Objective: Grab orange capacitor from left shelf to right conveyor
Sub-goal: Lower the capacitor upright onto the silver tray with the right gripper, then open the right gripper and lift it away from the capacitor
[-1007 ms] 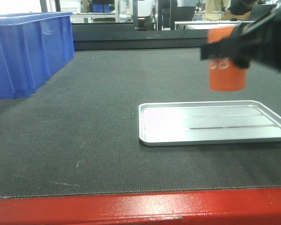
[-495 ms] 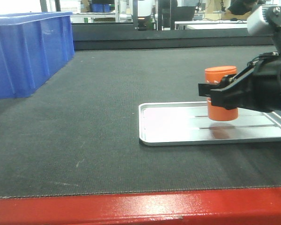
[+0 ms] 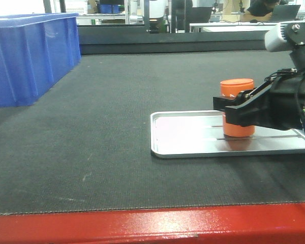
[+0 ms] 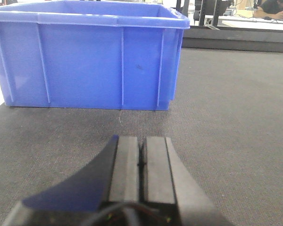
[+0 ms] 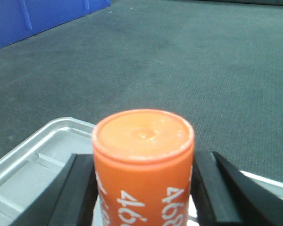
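The orange capacitor (image 3: pixel 237 97), a squat orange cylinder with white digits, stands upright on the silver metal tray (image 3: pixel 188 140) at the right of the dark conveyor mat. My right gripper (image 3: pixel 229 109) is shut on its sides, coming from the right. In the right wrist view the capacitor (image 5: pixel 144 141) fills the centre between the two black fingers (image 5: pixel 82 181), with the tray (image 5: pixel 33 160) below. My left gripper (image 4: pixel 142 143) is shut and empty, low over the mat in front of the blue bin (image 4: pixel 85 61).
The blue plastic bin (image 3: pixel 25 56) stands at the far left of the mat. A red edge (image 3: pixel 142 226) runs along the front. Benches and equipment stand behind the mat's back edge.
My right gripper has come down with the orange capacitor, from above the tray to the tray's surface, shifting slightly left.
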